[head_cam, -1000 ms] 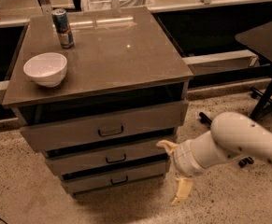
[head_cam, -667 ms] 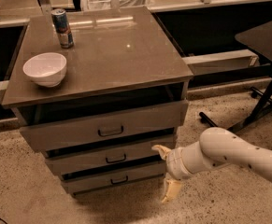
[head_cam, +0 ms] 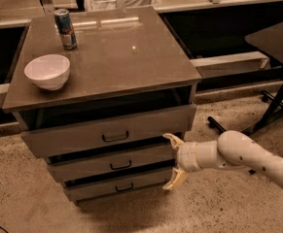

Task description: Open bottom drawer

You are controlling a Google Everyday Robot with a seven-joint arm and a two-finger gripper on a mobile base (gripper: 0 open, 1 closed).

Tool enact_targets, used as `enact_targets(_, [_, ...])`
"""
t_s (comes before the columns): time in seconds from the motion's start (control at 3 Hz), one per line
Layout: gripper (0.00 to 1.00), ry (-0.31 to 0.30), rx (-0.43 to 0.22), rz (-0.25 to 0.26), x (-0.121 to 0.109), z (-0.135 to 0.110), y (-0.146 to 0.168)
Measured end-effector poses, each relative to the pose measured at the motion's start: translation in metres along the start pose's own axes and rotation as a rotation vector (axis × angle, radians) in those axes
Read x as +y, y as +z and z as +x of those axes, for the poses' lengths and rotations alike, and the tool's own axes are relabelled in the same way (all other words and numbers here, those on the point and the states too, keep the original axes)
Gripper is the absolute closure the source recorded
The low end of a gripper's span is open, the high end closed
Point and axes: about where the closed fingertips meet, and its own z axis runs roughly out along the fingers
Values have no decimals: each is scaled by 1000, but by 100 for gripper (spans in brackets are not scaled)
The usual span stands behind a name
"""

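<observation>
Grey-brown bottom drawer (head_cam: 95,191), black pull (head_cam: 124,187) untouched, has the gripper (head_cam: 174,161) just beside its right end, fingers spread wide, holding nothing.

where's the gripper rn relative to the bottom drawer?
Camera view: the gripper sits open at the right end of the drawer fronts, level with the middle drawer, up and right of the bottom drawer handle.

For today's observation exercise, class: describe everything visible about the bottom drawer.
The bottom drawer is the lowest of three: a flat grey-brown front with a small dark pull handle mid-front. A dark gap runs above it. The gripper hangs by its right end, fingers open; contact cannot be told.
</observation>
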Motion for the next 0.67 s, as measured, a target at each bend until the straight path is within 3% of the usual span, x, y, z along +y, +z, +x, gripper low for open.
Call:
enact_targets(0.33, [0, -8, 100, -54, 17, 40, 32])
enact_targets(0.67, [0, -71, 241, -165, 52, 133, 65])
